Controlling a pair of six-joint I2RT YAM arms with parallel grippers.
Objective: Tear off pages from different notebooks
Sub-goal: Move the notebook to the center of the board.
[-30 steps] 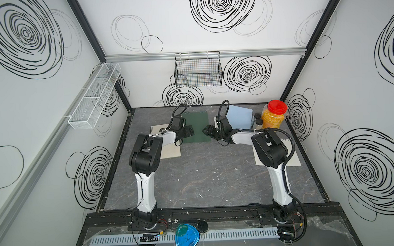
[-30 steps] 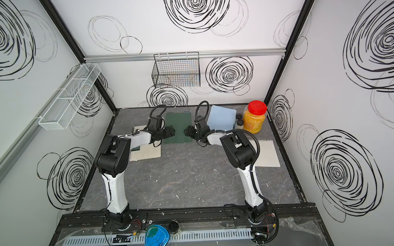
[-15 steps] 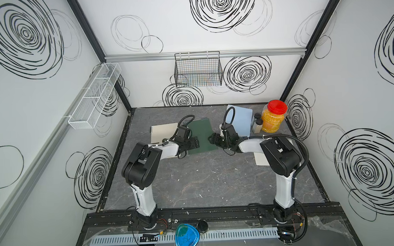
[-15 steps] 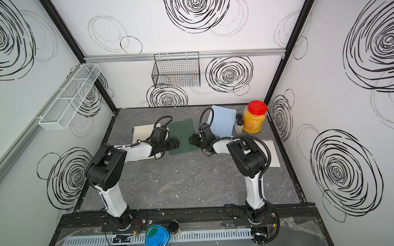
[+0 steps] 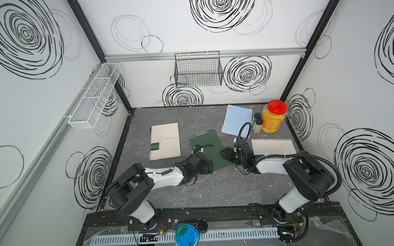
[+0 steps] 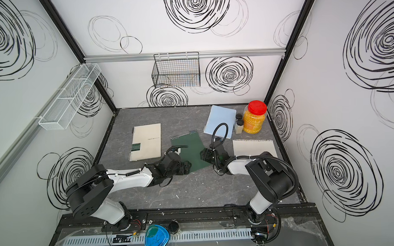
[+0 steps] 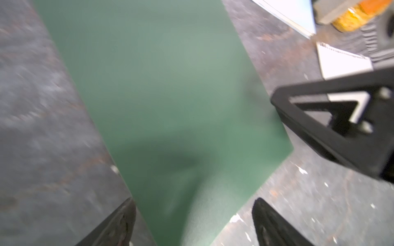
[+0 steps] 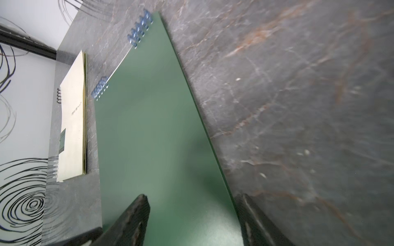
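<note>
The dark green notebook lies tilted at the table's middle, its spiral toward the back. My left gripper is open, and the notebook's near corner lies between its fingers. My right gripper is open at the right edge, one finger over the green cover, the other beside the edge. The cream notebook lies closed to the left. The light blue notebook lies at the back right. One loose page lies at the right.
A red-lidded jar of yellow contents and two small bottles stand at the back right, beside the blue notebook. A black wire basket hangs on the back wall and a white mesh shelf on the left wall. Paper scraps dot the front of the table.
Both arms have drawn back toward the front. The green notebook has slid forward with them and turned. The cream notebook now shows whole.
</note>
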